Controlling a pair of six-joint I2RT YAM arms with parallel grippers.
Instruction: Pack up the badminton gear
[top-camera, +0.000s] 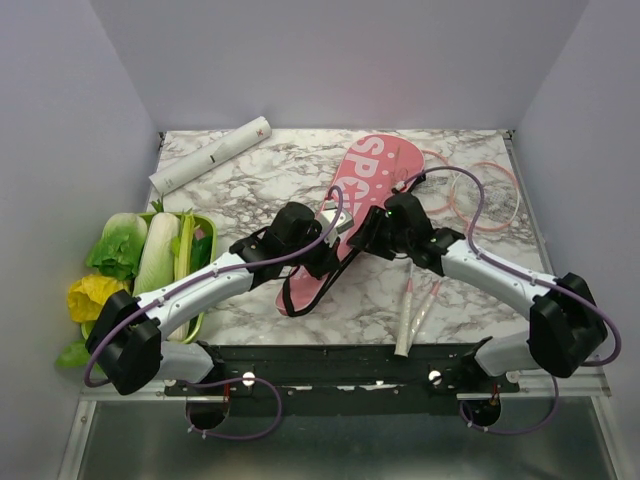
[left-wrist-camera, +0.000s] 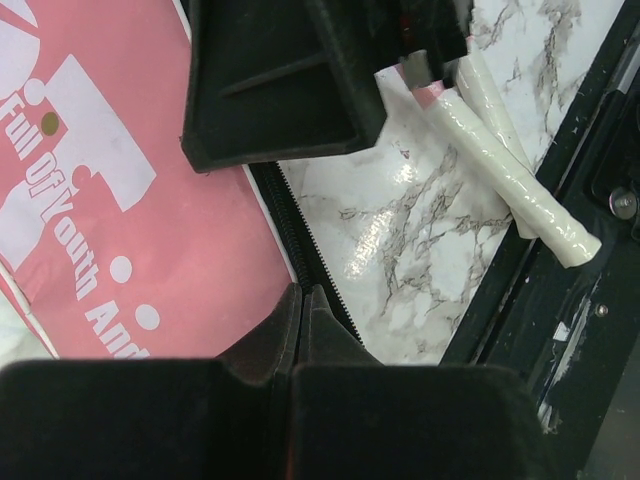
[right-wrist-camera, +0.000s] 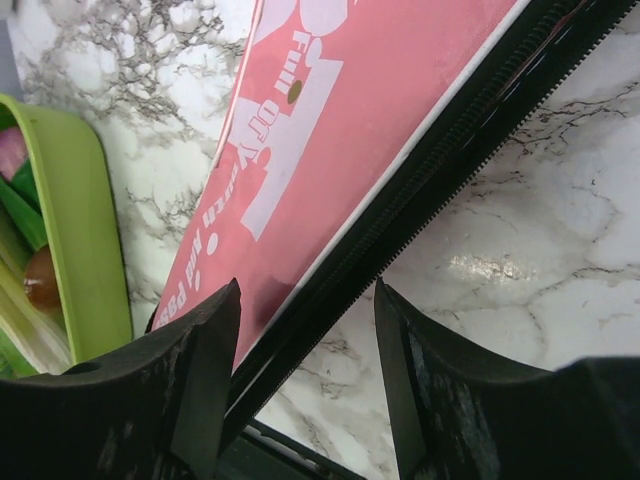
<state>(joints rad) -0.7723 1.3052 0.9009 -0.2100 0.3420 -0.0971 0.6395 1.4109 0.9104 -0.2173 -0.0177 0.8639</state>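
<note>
2 right fingers (right-wrist-camera: 200, 385) stand wide astride the pink cover's (right-wrist-camera: 330, 130) edge; left fingers (left-wrist-camera: 268, 345) closed.

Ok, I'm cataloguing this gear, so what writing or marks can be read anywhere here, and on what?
"SP", then part of a third letter, the rest hidden: big white letters on the pink cover.
"Full Of Youth And Pas", cut off where the cover curves away: smaller white lettering on the same cover, seen from the right wrist.
White tube: a red cross near one end, plus dark print too small to read.
</note>
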